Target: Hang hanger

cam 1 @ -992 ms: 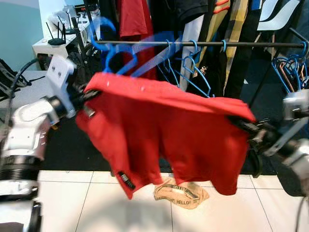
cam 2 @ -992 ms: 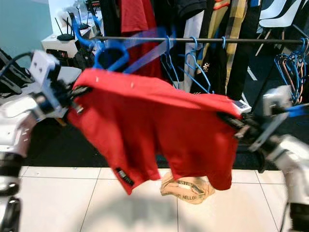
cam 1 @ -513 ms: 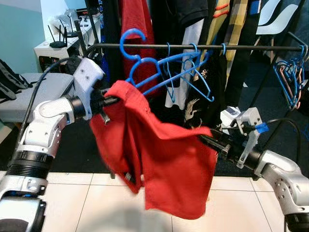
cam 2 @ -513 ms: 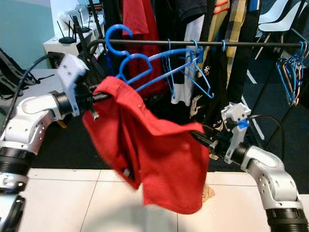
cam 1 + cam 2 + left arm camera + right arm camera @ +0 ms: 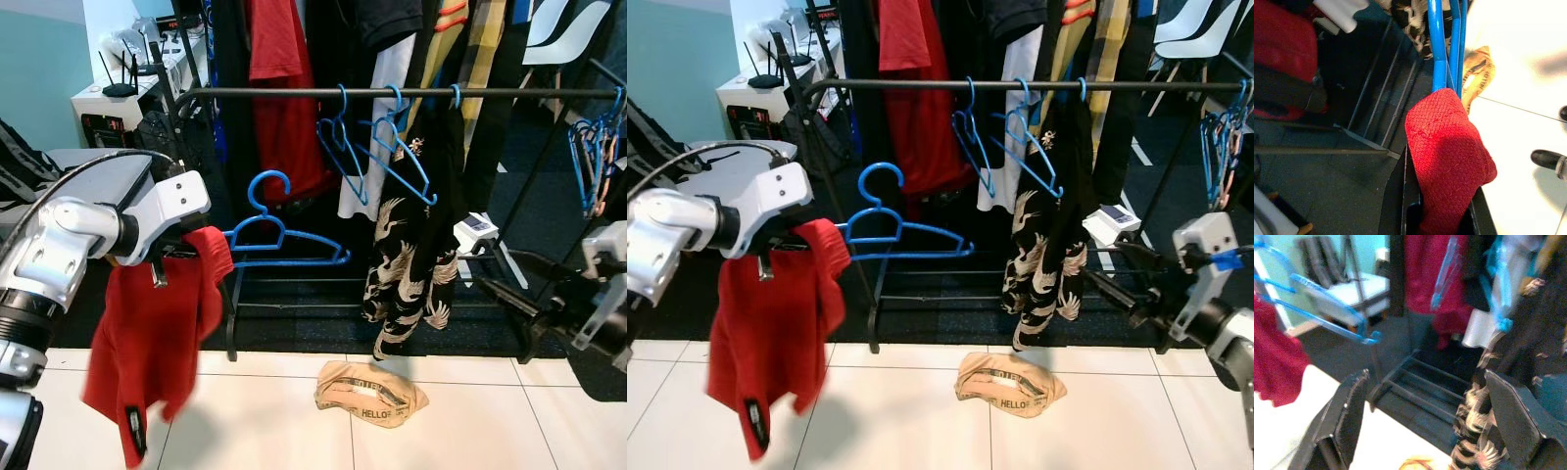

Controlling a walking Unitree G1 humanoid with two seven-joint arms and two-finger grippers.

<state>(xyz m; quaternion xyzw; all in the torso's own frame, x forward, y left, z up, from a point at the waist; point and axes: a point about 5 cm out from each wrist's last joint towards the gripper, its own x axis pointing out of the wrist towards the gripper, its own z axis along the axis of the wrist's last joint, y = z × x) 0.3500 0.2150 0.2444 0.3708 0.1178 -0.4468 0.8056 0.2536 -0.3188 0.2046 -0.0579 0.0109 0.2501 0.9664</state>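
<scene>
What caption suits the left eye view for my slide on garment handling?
Left gripper holds a blue hanger with red shorts dangling off one end, below the clothes rail.

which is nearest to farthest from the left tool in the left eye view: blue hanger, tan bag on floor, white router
1. Blue hanger, held with the red shorts at the left tool.
2. Tan bag, on the floor tiles to the right.
3. White router, on the back shelf, far left.

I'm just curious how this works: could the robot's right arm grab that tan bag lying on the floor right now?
Probably yes. The right claw is open and holds nothing, and the tan bag lies on bare tiles below and to its left, though the arm would have to reach down.
</scene>
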